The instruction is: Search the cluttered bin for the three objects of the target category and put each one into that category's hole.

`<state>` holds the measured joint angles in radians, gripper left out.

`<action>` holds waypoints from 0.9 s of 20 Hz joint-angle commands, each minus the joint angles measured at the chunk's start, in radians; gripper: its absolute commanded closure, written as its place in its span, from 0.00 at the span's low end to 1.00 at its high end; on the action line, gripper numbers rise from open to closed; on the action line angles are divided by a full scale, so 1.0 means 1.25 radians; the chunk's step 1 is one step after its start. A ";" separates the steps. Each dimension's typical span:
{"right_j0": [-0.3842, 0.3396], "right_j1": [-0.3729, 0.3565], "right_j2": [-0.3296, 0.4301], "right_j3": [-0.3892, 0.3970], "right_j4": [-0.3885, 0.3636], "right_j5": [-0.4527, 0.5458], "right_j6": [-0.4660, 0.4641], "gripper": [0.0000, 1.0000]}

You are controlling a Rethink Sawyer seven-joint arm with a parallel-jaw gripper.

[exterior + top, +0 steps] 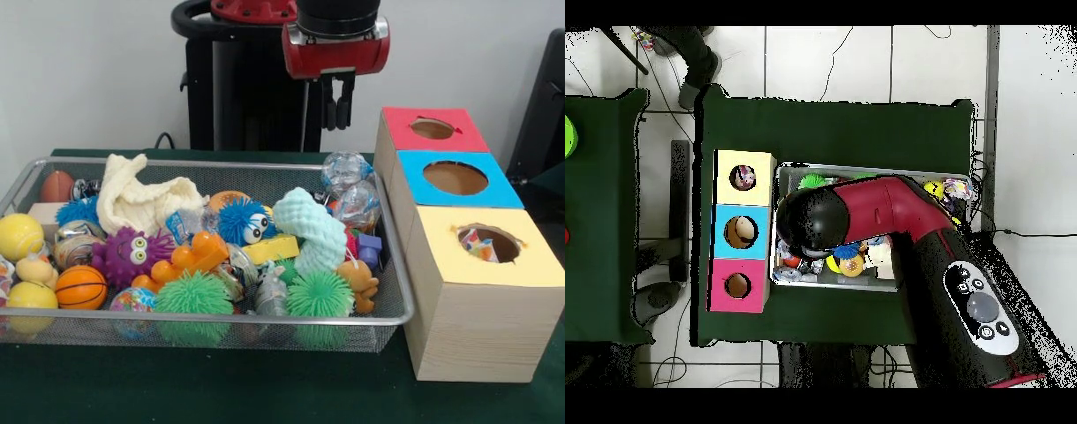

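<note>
The bin (393, 265) sits on the green worktop (265, 389) with three boxes lined up touching its side, so anything lifted needs only a short carry. The end effector (338, 113) hangs above the bin's side nearest the blue box, its fingers close together and holding nothing. Dotted cloth (481, 245) shows inside the yellow box's hole (489, 242), which suggests at least one target is already dropped. Another dotted bunch shows by the yellow balls at the bin's end away from the boxes; any other is probably buried, so the raised pose suits searching.
</note>
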<state>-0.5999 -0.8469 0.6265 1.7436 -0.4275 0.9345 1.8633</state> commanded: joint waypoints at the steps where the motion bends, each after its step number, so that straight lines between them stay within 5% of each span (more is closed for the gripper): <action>1: 0.051 -0.041 -0.095 0.027 -0.021 -0.085 0.173 1.00; 8: 0.055 -0.061 -0.123 0.037 -0.006 -0.096 0.126 1.00; 18: 0.053 0.018 -0.137 -0.067 -0.003 -0.076 0.059 1.00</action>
<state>-0.5167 -0.8897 0.5093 1.7370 -0.4303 0.8601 1.8662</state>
